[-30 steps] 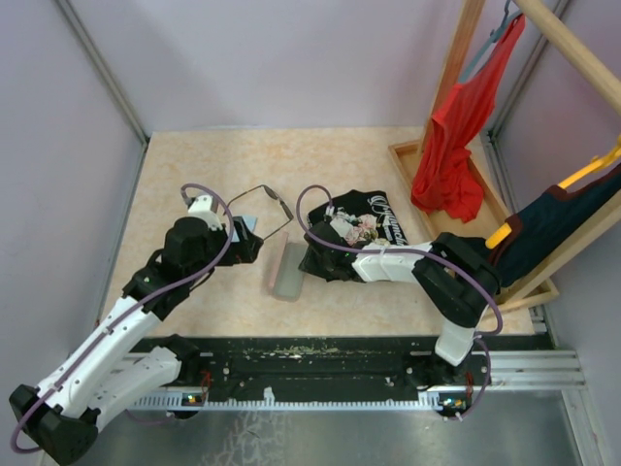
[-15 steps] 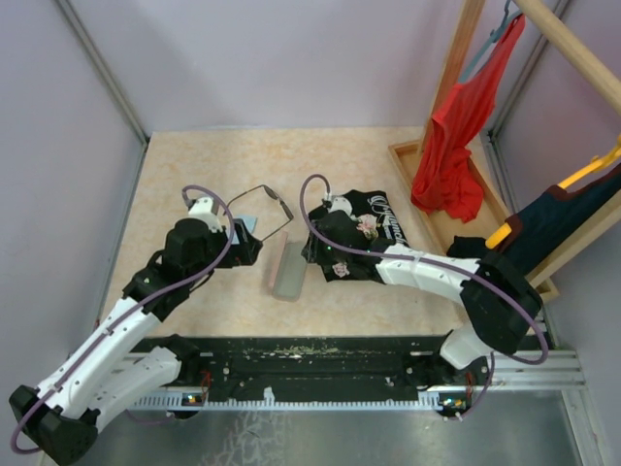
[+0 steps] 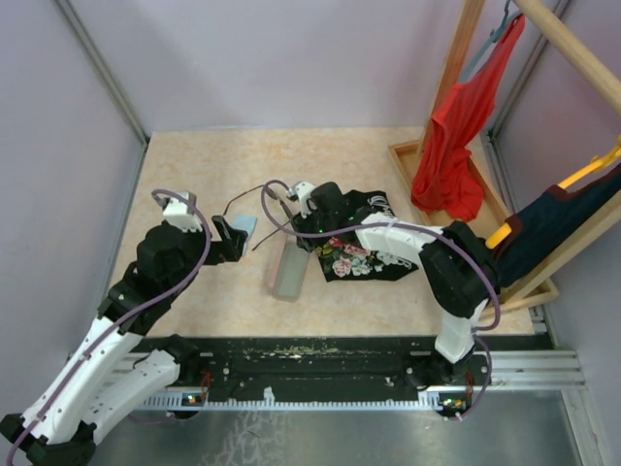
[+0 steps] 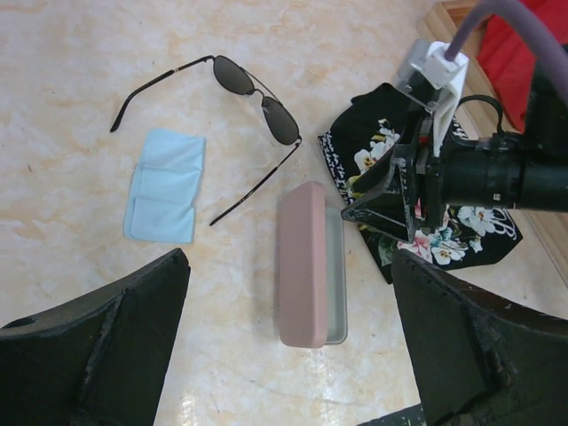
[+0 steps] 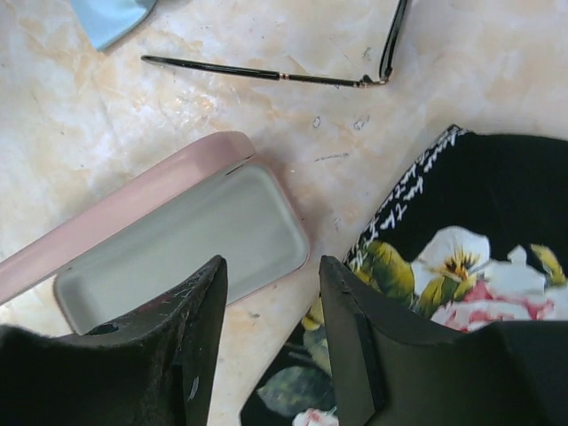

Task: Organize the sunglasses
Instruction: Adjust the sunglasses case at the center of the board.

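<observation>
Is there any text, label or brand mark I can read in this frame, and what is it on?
Black floral cloth: white lettering runs along its edge, but it is too blurred to read in any view.
Pink case, sunglasses, blue cloth: no markings visible.

Marbled table (image 3: pixel 243 155), sunglasses (image 4: pixel 235 75), blue cloth (image 4: pixel 164 197), pink case (image 4: pixel 302 266), floral garment (image 4: pixel 366 160)

Thin, dark wire-framed sunglasses (image 4: pixel 280 121) lie unfolded, lenses dark, arms spread, on the table (image 4: pixel 71 53).
</observation>
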